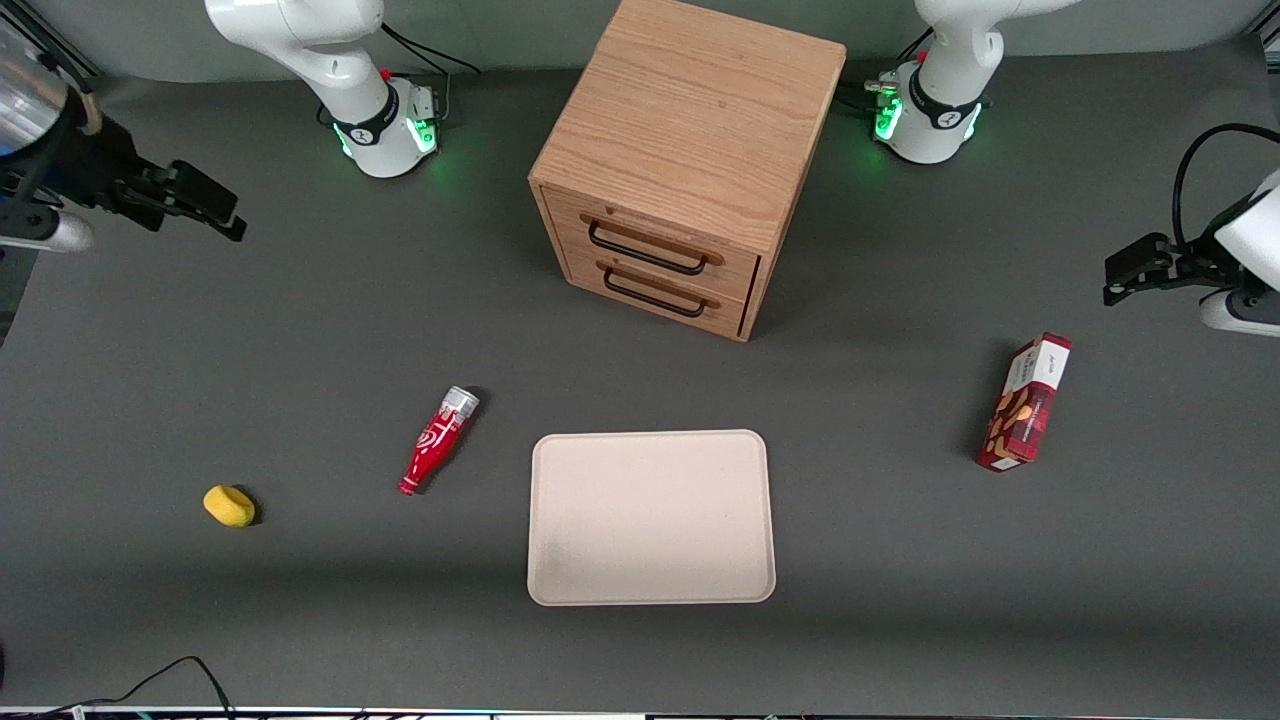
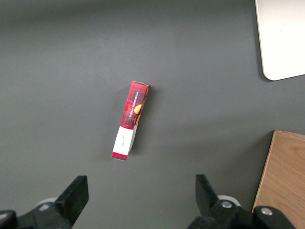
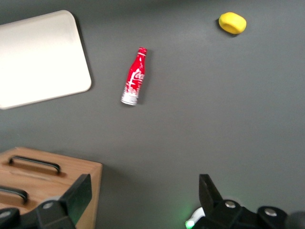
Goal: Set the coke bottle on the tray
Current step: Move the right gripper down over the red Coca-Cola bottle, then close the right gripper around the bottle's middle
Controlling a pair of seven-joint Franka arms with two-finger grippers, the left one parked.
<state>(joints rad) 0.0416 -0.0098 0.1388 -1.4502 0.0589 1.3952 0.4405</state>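
The coke bottle (image 1: 439,442) is what I am after, but I take the scene by size. The tabletop (image 1: 300,330) is a dark grey sheet carrying everything. The wooden drawer cabinet (image 1: 690,160) stands at about twelve o'clock from the tray (image 1: 651,517), its two dark handles facing the front camera; it plays no part in this job, I judge. The tray lies flat and bare, nearer the front camera than the cabinet, so any spot on it can take the bottle. A red snack box (image 1: 1025,403) lies toward the parked arm's end, well apart from my work.

The bottle lies on its side on the tabletop, near the tray's rim but not touching it, at roughly ten o'clock from the tray's middle. Its silver base points toward the cabinet and its neck toward the front camera, so I expect to close across its slim body. A small yellow lump (image 1: 229,506) sits toward my end, clear of the path.

My pincer (image 1: 205,203) hangs high above the tabletop at my end, spread wide and holding nothing, well apart from the bottle.
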